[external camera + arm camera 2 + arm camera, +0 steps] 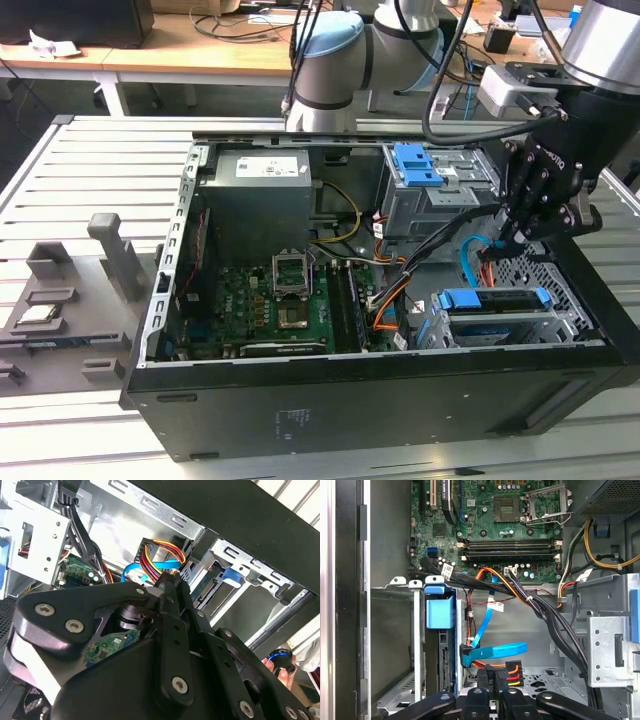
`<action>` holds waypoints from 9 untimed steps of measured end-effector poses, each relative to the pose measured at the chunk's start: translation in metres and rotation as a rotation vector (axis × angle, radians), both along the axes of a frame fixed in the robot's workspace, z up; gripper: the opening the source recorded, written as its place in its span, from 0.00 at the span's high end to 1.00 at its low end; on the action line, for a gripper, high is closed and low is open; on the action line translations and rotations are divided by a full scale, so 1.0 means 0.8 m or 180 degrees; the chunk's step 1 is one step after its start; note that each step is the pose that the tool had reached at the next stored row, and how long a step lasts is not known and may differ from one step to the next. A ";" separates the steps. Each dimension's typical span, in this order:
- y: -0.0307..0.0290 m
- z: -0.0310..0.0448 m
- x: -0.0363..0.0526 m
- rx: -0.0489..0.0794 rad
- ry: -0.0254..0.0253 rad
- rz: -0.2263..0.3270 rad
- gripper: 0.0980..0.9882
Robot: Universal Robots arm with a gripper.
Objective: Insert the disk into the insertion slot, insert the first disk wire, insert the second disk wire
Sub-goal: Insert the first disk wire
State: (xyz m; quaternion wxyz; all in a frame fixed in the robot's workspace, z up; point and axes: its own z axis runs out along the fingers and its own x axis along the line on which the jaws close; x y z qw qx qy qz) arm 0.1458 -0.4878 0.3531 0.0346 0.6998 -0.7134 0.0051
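The disk, silver-grey in a blue frame, lies in the insertion slot at the case's corner on the exterior view's right. In the first wrist view its blue frame shows between the slot's metal walls. My gripper hangs just behind the disk, shut on the black plug of the first disk wire, a red, orange and yellow bundle. The gripper's tips point toward the disk's rear connector. The second disk wire, flat light-blue, loops beside them with its plug end by the disk's rear.
A taller grey cage with a blue latch stands behind the gripper. Thick black sleeved cables cross from the motherboard toward that cage. The power supply sits at the back. A hand shows outside the case wall.
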 end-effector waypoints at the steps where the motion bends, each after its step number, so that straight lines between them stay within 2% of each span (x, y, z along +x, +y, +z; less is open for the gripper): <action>1: 0.0000 0.0000 0.000 0.0000 0.0000 0.0000 0.92; 3: -0.0014 -0.0001 0.000 -0.0001 0.0000 0.0000 0.92; 9: -0.0456 -0.0032 0.000 -0.0001 0.0000 0.0000 0.92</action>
